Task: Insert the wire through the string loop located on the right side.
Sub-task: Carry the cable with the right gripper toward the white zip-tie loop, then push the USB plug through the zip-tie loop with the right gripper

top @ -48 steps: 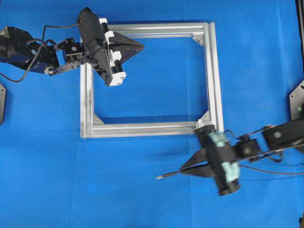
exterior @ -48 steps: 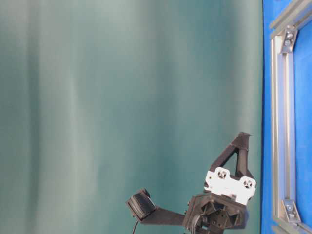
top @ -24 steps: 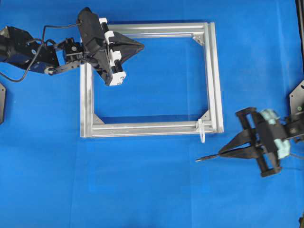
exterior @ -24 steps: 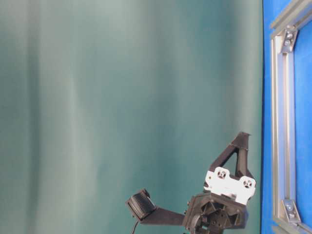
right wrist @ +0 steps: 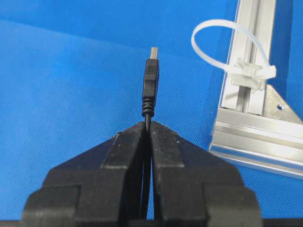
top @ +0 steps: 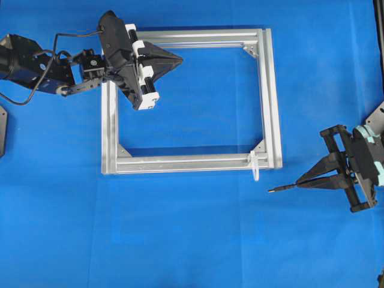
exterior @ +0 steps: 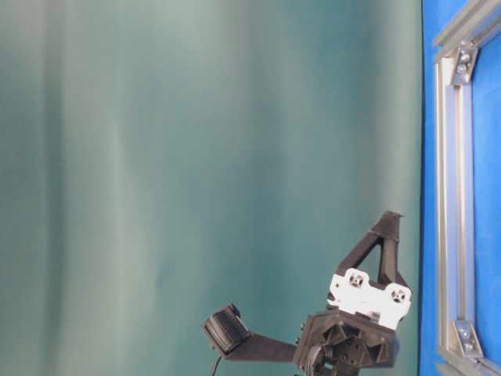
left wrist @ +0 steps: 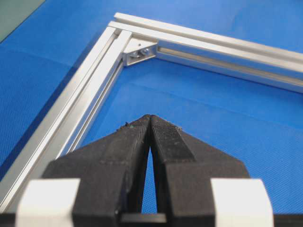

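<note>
A black gripper [exterior: 389,223] rises before a teal backdrop [exterior: 196,157], left of the aluminium frame [exterior: 454,196] on blue cloth [exterior: 487,157].

The wire [right wrist: 150,90] is thin and black, ending in a thicker ribbed plug with a small metal tip. It points past the string loop [right wrist: 227,47], a white cord arch standing on the aluminium frame [right wrist: 251,127], apart from it.

The overhead view looks straight down on the blue bench [top: 198,240] and rectangular silver aluminium frame [top: 270,96]. Each wrist view looks closely past its tool at a frame corner. The table-level view shares only the frame's edge.
</note>
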Robot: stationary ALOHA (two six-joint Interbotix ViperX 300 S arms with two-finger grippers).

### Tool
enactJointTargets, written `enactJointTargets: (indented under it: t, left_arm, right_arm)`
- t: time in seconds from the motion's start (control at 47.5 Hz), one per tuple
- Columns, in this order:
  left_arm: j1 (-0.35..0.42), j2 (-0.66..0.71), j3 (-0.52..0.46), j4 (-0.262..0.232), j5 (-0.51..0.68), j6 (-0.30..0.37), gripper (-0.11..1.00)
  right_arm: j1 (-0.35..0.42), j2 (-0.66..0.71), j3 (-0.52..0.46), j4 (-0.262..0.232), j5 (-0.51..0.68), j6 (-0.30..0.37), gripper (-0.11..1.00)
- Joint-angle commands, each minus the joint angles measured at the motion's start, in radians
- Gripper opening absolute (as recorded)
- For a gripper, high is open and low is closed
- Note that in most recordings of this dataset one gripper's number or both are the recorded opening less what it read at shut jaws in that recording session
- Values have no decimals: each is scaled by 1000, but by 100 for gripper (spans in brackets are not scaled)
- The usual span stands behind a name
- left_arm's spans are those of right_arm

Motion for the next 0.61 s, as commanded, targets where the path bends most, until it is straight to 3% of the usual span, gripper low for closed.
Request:
enactJointTargets:
  t: [0.0, 0.4, 0.589]
  left_arm:
    - [-3, -28, -14, 3, -11, 0, 0]
    - [-3, -28, -15, 3, -9, 0, 0]
    - [-5, -28, -15, 5, -11, 0, 0]
  right_arm:
    - [-6, -3, -9, 3, -3, -2, -3]
    - [-135, -3, -8, 0, -3, -18, -3]
    - [-152, -3, -9, 0, -3, -40, -3]
